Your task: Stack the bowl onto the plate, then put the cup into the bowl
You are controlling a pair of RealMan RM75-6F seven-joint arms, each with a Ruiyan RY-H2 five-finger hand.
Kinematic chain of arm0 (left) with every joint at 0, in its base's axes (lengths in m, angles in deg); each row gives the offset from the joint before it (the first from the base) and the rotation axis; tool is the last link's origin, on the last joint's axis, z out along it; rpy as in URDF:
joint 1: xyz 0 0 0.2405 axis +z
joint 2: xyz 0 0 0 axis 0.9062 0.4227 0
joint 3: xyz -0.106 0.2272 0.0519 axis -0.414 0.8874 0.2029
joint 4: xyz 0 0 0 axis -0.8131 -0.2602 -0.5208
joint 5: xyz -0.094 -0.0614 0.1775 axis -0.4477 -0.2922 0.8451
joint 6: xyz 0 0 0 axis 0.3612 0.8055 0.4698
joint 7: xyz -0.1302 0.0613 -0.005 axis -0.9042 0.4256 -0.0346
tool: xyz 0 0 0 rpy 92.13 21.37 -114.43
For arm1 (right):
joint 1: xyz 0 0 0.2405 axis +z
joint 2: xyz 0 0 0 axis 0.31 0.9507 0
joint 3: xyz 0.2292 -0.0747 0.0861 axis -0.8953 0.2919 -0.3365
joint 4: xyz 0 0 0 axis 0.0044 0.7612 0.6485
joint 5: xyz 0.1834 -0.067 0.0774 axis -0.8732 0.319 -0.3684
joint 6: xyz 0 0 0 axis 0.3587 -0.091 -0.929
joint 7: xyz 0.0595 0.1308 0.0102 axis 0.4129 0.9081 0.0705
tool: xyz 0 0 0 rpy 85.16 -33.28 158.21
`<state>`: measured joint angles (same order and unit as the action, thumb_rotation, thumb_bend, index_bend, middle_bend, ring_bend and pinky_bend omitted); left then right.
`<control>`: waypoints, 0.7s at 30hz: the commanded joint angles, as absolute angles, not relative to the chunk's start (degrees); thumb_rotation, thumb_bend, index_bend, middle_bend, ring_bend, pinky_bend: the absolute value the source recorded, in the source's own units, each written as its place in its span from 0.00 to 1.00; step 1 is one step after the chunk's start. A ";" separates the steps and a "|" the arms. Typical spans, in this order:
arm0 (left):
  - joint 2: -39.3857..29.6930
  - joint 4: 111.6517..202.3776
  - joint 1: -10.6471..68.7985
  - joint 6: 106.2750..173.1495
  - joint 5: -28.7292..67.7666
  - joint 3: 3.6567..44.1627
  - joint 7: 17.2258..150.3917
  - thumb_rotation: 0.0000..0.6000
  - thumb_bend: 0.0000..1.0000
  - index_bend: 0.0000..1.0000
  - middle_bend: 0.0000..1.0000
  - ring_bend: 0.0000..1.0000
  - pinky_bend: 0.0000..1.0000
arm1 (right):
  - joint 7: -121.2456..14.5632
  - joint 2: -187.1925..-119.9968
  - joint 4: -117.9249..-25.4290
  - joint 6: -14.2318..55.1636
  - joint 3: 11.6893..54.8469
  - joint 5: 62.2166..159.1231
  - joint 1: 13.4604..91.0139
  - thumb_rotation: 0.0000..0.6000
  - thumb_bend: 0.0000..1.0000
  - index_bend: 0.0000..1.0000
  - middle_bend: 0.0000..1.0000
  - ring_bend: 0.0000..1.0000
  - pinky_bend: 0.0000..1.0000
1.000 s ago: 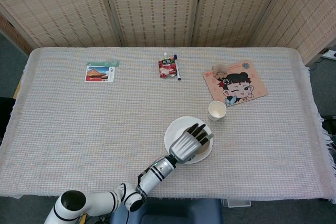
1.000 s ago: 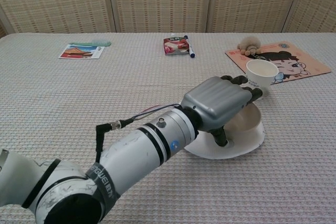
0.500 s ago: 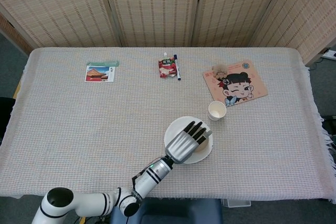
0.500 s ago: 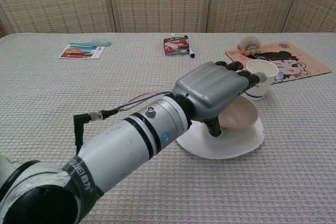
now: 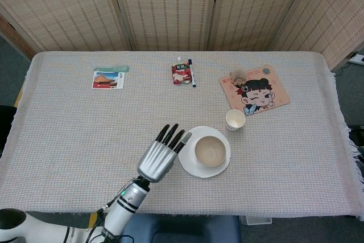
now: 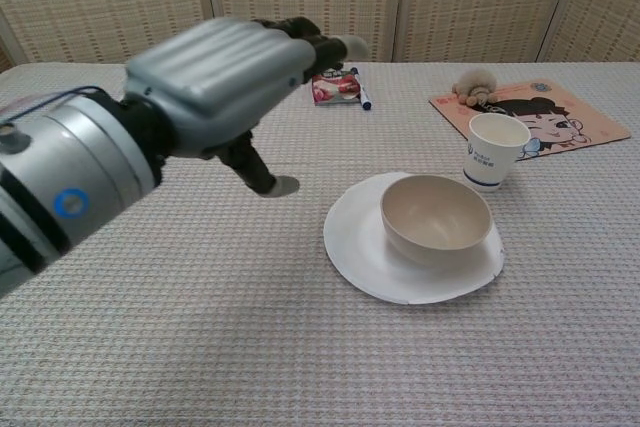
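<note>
A beige bowl (image 5: pixel 210 150) (image 6: pixel 435 215) sits upright on the white plate (image 5: pixel 190 159) (image 6: pixel 365 254) near the table's front. A white paper cup (image 5: pixel 234 120) (image 6: pixel 496 150) stands upright on the cloth just behind and to the right of the plate. My left hand (image 5: pixel 161 155) (image 6: pixel 225 77) hovers above the table to the left of the plate, fingers spread and holding nothing. The right hand does not appear in either view.
A cartoon mat (image 5: pixel 255 90) with a small plush toy (image 5: pixel 236 75) lies behind the cup. A red snack packet (image 5: pixel 181 74) and a pen (image 5: pixel 192 73) lie at the back centre. A postcard (image 5: pixel 107 79) and green comb (image 5: pixel 118 68) lie back left.
My left hand has lifted off the bowl and drawn back to the left, leaving the bowl resting on the plate. The cup has not moved.
</note>
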<state>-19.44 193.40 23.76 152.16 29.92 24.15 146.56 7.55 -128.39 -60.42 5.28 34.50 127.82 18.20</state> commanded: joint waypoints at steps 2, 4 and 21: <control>-6.23 202.02 34.16 163.41 36.26 31.77 142.43 1.00 0.22 0.00 0.15 0.00 0.15 | 1.18 -127.37 -64.73 3.69 34.35 127.51 17.79 1.00 0.07 0.00 0.00 0.00 0.00; -2.45 201.59 37.22 166.10 38.47 33.43 136.31 1.00 0.22 0.00 0.14 0.00 0.15 | -2.50 -126.83 -67.39 2.82 34.53 127.92 17.65 1.00 0.07 0.00 0.00 0.00 0.00; 8.60 171.05 53.99 173.61 38.92 34.08 81.58 1.00 0.22 0.00 0.12 0.00 0.15 | -35.92 -122.22 -89.75 17.78 36.17 134.31 31.12 1.00 0.07 0.00 0.00 0.00 0.00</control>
<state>6.83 178.15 49.59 171.52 38.34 33.94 88.48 -30.02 -124.20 -84.98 10.43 37.22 134.80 25.28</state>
